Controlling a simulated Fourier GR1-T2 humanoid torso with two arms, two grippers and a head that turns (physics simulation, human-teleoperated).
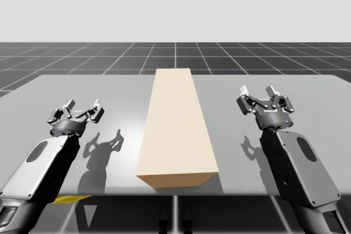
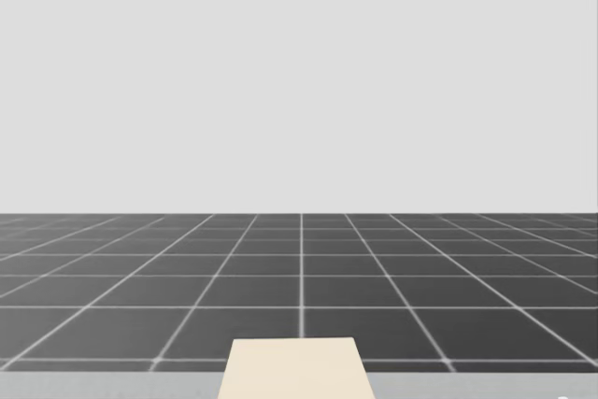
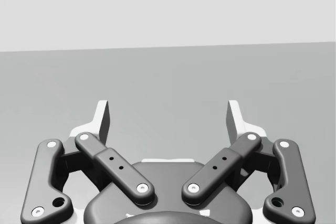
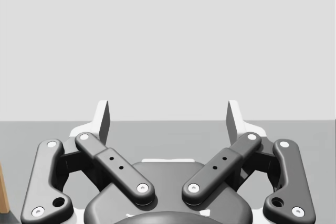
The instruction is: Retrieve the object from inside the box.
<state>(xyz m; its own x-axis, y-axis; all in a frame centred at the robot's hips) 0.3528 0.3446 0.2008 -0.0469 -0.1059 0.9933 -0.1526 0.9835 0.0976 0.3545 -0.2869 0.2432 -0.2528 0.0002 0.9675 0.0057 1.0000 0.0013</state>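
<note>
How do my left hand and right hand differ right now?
The left hand hangs left of the tan box, the right hand on its right. The left hand tilts down toward the table; the right hand points more level. Both are open, empty and clear of the box.

The box (image 1: 176,130) is showing a plain pale cream all over, with its near end face looking a shade tanner and no markings anywhere. The counter (image 1: 109,89) is lying light grey and unpatterned. Beyond it the floor (image 1: 82,58) is running dark charcoal, crossed by a grid of thin pale lines, under a flat pale grey backdrop (image 1: 175,4). My left tool (image 1: 84,106) and right tool (image 1: 258,90) are wearing dark grey linkages with silver pivot dots and white-backed fingers. My left arm (image 1: 44,163) and right arm (image 1: 304,171) are showing mid-grey shells with darker oval patches. A small yellow patch (image 1: 71,198) is glowing beside my left arm.
</note>
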